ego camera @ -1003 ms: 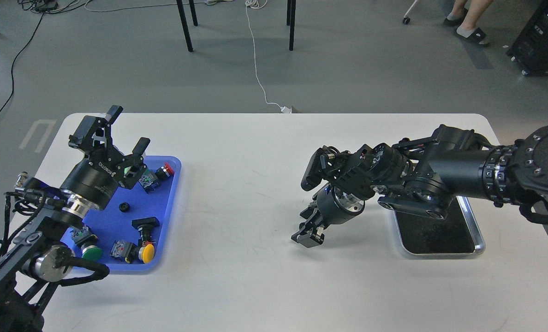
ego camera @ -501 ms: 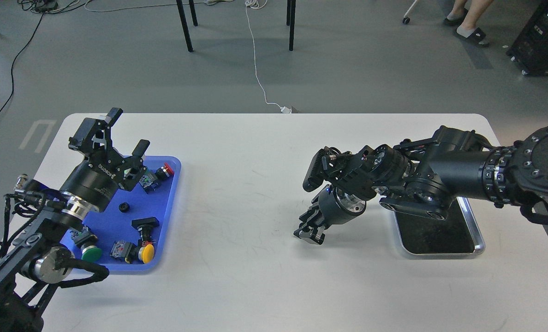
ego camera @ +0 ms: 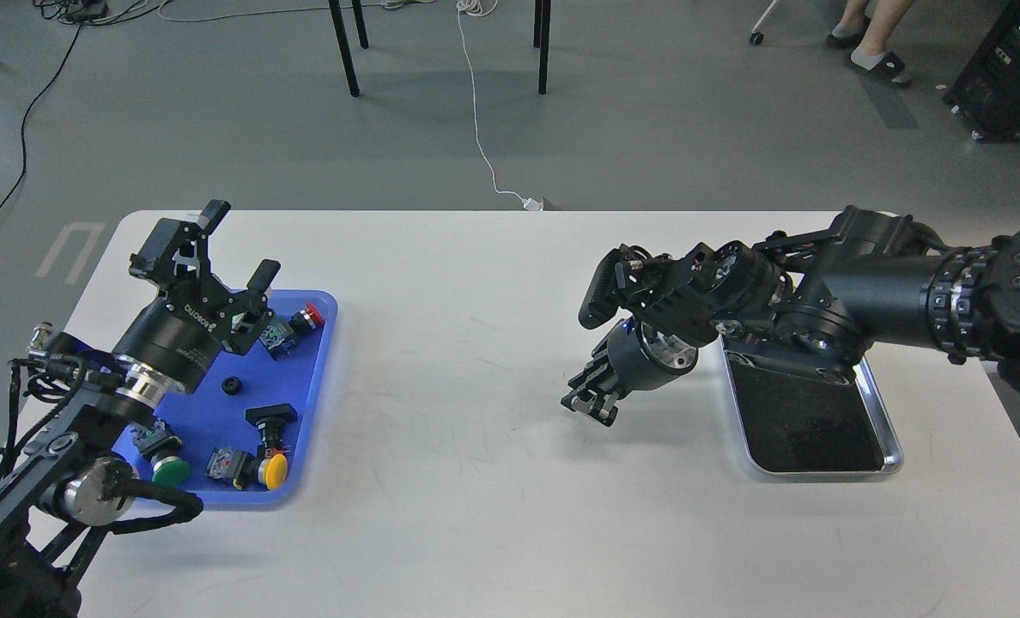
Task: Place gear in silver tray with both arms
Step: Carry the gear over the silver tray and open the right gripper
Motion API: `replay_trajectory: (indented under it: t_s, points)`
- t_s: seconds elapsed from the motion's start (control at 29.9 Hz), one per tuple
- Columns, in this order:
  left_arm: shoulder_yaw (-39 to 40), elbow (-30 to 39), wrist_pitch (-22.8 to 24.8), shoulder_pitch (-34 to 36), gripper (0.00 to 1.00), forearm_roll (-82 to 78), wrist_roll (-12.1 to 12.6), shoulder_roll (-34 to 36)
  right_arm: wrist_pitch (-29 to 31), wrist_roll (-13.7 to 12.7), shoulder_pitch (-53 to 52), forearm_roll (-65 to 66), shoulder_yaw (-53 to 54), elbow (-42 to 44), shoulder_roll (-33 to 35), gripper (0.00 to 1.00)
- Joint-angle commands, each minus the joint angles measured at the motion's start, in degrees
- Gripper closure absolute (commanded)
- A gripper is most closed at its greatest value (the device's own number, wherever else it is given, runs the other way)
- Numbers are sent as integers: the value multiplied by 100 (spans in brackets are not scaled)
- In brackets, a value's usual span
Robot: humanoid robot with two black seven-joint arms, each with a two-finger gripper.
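Note:
The gear (ego camera: 232,384) is a small black toothed ring lying in the blue tray (ego camera: 317,378) at the left. My left gripper (ego camera: 238,243) is open and empty, held above the far end of the blue tray, up and away from the gear. The silver tray (ego camera: 819,471) lies at the right with a dark reflective bottom and nothing in it; my right arm hides its far edge. My right gripper (ego camera: 590,403) points down and left over the bare table, just left of the silver tray. It is dark and its fingers are nearly closed.
The blue tray also holds several push-button switches with red (ego camera: 306,317), green (ego camera: 170,470) and yellow (ego camera: 276,469) caps, close around the gear. The white table (ego camera: 458,481) lies between the two trays. Chair legs and cables are on the floor beyond.
My right gripper has risen and moved right, toward the silver tray, uncovering more of the tray's bottom. My left arm has hardly moved.

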State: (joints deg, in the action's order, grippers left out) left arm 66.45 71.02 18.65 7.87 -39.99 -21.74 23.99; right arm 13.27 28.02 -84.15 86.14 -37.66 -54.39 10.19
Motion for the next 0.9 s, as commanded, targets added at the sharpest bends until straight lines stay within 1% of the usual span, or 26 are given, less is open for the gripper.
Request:
replay_trajectory:
  t_s: [0.0,0.13,0.3,0.5,0.7,0.87]
  points:
    - [-9,-1,-1,13,2,9,3,0,9,-2,-172,367,-4,-116,597,85]
    - [-44,-1,-1,13,2,0,3,-17,18,-2,-163,886,-22,-81,1292,85]
    - [-70,-1,7,39,2,0,12,-88,9,-2,-84,1089,-242,33,1802,84]
    - [-79,-1,7,39,2,0,47,-167,0,-2,214,1089,-242,463,1785,84]
    - [-79,-1,7,39,2,0,56,-184,-8,-2,662,1080,-224,1017,1592,84]
    - [-79,-1,7,39,2,-18,56,-228,-96,-2,944,1071,-207,1211,1486,84]
